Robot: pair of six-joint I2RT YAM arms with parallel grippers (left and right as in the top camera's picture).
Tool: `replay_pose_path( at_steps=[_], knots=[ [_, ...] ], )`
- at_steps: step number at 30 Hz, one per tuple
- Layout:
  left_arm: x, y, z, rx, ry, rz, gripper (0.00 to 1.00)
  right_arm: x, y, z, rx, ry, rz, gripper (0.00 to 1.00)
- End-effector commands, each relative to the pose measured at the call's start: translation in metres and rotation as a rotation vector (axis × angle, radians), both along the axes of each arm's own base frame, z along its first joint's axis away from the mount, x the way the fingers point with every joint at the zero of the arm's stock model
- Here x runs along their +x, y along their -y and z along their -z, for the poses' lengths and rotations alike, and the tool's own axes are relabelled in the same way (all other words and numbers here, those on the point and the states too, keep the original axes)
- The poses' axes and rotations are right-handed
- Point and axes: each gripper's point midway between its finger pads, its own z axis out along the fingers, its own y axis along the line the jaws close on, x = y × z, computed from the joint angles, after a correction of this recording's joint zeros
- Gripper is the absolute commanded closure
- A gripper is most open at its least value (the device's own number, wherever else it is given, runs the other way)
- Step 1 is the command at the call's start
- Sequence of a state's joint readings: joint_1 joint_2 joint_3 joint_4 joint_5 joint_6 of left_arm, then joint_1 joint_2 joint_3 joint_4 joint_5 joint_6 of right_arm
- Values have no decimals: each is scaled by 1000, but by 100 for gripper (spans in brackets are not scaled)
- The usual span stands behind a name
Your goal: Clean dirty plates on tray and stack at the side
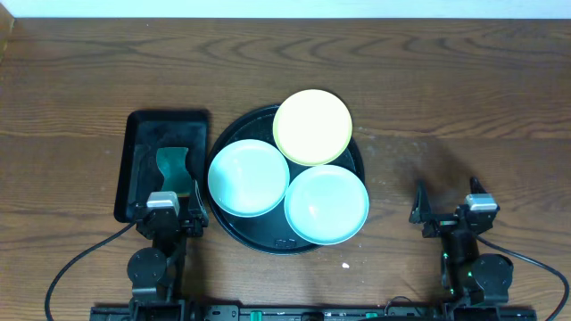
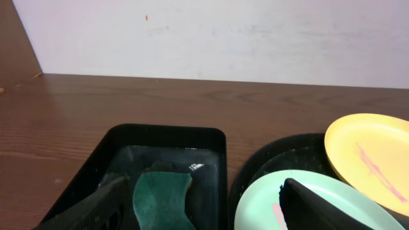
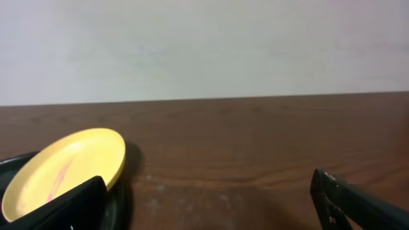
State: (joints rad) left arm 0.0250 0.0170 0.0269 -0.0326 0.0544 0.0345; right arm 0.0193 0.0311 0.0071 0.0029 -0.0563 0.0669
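Note:
The round black tray (image 1: 239,234) holds three plates. A pale yellow plate (image 1: 312,126) rests on its far rim; it shows a reddish smear in the left wrist view (image 2: 370,156) and the right wrist view (image 3: 64,172). One mint-blue plate (image 1: 248,176) lies at the left and shows a red smear in the left wrist view (image 2: 307,204). The other mint-blue plate (image 1: 326,203) lies at the front right. My left gripper (image 1: 168,214) is open and empty at the near edge, left of the tray. My right gripper (image 1: 449,207) is open and empty over bare table, right of the tray.
A rectangular black tray (image 1: 143,143) with a teal sponge (image 1: 173,169) stands left of the round tray, just ahead of my left gripper; it also shows in the left wrist view (image 2: 163,198). A small white speck (image 1: 346,265) lies on the wooden table.

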Motion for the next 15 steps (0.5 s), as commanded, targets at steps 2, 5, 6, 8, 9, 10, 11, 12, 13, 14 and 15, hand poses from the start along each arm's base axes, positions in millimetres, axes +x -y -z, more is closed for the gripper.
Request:
replay_pose_path(
  at_steps=[2, 5, 6, 8, 9, 10, 11, 12, 13, 14, 15],
  knots=[
    [0, 3, -14, 13, 18, 18, 25, -1, -5, -7, -1, 19, -26, 1],
    [0, 3, -31, 10, 16, 18, 25, -1, -7, -15, -1, 22, -35, 1],
    [2, 3, -41, -6, -2, 17, 25, 0, -7, -21, -1, 19, -39, 1],
    [5, 4, -50, -16, -36, 20, 25, 2, -11, -31, -11, 12, -59, 1],
    [8, 5, -57, -18, -70, 26, 25, 3, -16, -39, -35, 9, -91, 1],
    [9, 5, -61, -19, -92, 26, 25, 4, -19, -43, -47, 3, -106, 1],
    [12, 5, -69, -20, -132, 25, 25, 8, -22, -55, -54, -13, -123, 1],
    [14, 5, -76, -21, -164, 25, 25, 12, -23, -63, -53, -28, -129, 1],
    [17, 5, -86, -23, -212, 25, 25, 17, -25, -72, -52, -47, -144, 1],
    [19, 5, -91, -24, -243, 24, 25, 23, -27, -79, -50, -70, -157, 1],
    [21, 5, -97, -26, -283, 24, 25, 28, -30, -85, -47, -92, -175, 1]
  ],
)
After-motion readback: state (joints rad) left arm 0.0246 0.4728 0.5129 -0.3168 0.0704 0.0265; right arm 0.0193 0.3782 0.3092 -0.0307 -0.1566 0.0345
